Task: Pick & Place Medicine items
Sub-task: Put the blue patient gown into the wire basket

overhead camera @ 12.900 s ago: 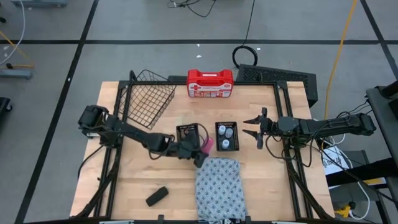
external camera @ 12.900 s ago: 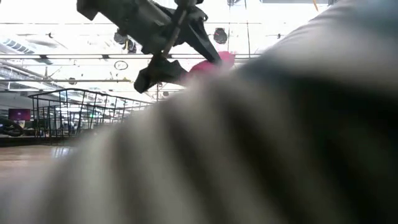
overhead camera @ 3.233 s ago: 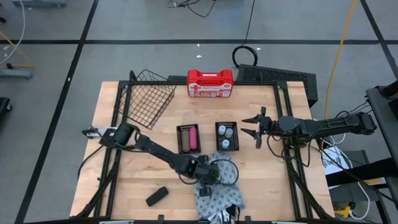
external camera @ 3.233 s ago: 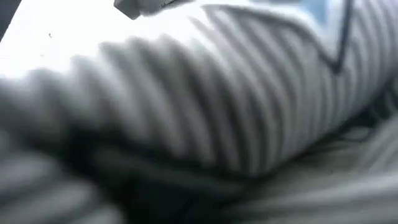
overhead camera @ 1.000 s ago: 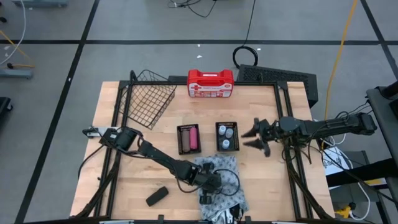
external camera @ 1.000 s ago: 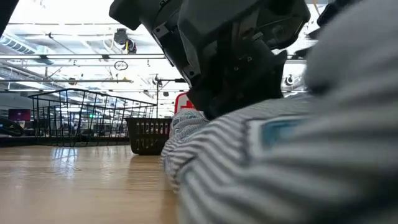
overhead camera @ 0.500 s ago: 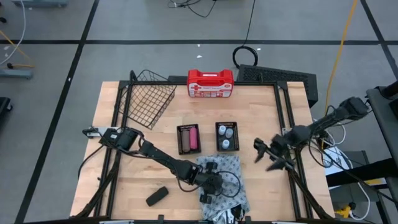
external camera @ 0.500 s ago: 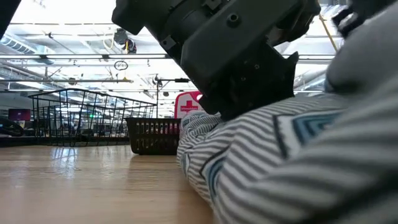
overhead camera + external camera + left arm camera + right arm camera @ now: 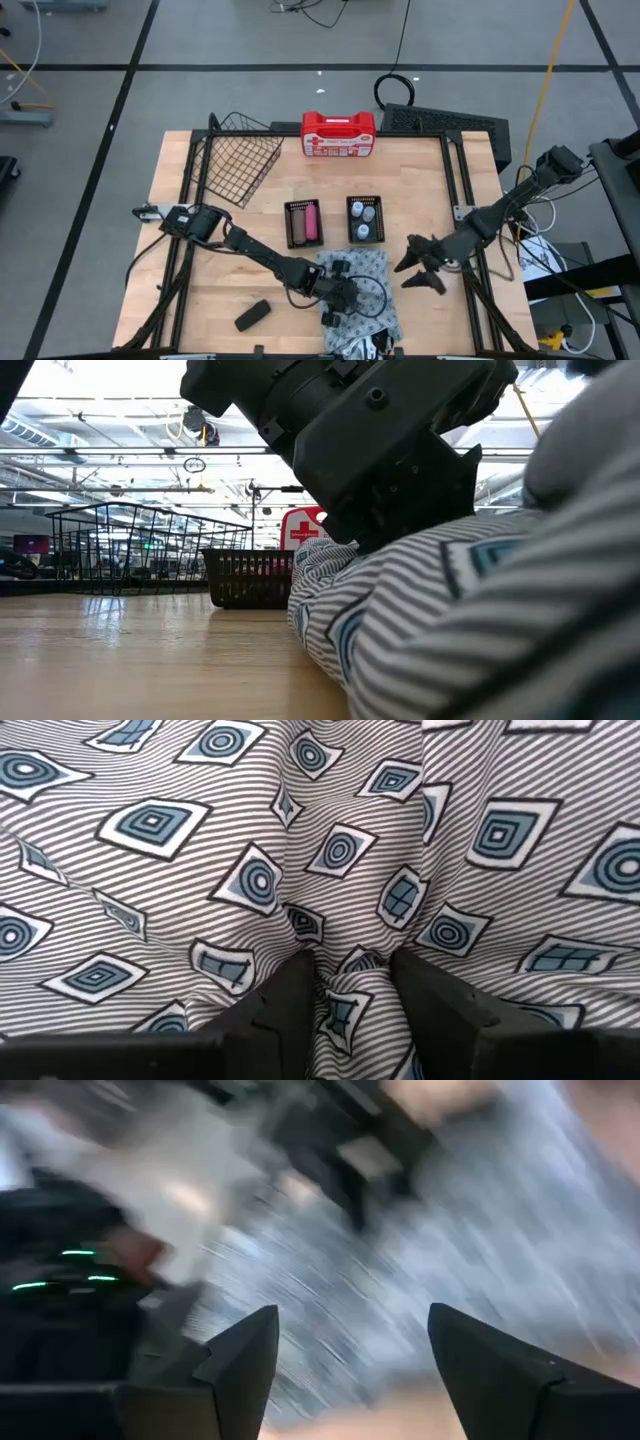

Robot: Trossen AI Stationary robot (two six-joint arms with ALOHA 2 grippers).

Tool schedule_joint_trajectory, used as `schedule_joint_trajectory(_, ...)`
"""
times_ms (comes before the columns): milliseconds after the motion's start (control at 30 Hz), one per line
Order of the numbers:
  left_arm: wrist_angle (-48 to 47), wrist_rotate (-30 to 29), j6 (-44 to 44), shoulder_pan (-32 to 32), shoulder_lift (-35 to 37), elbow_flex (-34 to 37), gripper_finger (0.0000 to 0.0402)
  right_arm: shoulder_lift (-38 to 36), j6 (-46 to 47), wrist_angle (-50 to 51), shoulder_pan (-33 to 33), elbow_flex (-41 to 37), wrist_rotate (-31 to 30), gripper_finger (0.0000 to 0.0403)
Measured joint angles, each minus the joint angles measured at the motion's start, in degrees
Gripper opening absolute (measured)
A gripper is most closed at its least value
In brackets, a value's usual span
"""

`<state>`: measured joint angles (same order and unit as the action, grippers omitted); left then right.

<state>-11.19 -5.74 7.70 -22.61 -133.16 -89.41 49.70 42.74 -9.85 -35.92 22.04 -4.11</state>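
Observation:
A patterned cloth (image 9: 360,300) lies bunched at the table's near edge. My left gripper (image 9: 340,298) stands on it, open. A pink block (image 9: 312,221) and a brown block (image 9: 298,222) lie in one black tray. Whitish bottles (image 9: 364,220) stand in the tray (image 9: 365,202) beside it. A black block (image 9: 252,315) lies on the bare wood at the near left. My right gripper (image 9: 415,270) hangs open to the right of the cloth, with nothing between its fingers (image 9: 240,1355). My left gripper comes at the cloth slanting down from the table's left. Its two fingertips (image 9: 290,995) are set into the cloth. A raised fold (image 9: 347,982) stands between them. I cannot tell whether the fingers pinch this fold. The cloth lies on the table.
A red-and-white case (image 9: 338,133) stands at the far edge, with a tilted wire basket (image 9: 240,160) to its left. In the low view the cloth (image 9: 450,620) fills the right half. Bare wood (image 9: 440,180) shows to the right of the trays.
My right gripper has swung from beside the bottle tray toward the table's near edge, ending to the right of the cloth, and it has turned about as it went. My left gripper has come down onto the cloth.

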Motion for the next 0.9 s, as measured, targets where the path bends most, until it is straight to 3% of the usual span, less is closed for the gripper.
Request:
schedule_joint_trajectory(200,0.1,0.0,-0.2,0.2,0.0,0.0,0.0145,5.8,27.8,3.3,-0.2,-5.4,-6.5,0.0253)
schedule_joint_trajectory(367,1.0,0.1,-0.4,0.6,-0.1,0.0,0.0145,11.4,38.7,-11.2,-0.2,-11.8,-6.7,0.0254)
schedule_joint_trajectory(433,1.7,-0.2,-0.9,0.7,-0.2,0.1,0.0145,14.5,39.9,-16.9,-0.2,-12.8,-6.6,0.0254)
schedule_joint_trajectory(600,2.1,-0.2,-1.9,0.9,-0.2,0.1,0.0145,23.5,39.4,-19.1,-0.2,-10.4,-4.6,0.0254)
schedule_joint_trajectory(900,2.7,-0.3,-2.0,1.0,-0.2,0.1,0.0145,38.7,27.5,-36.4,1.4,-4.7,-3.4,0.0254)
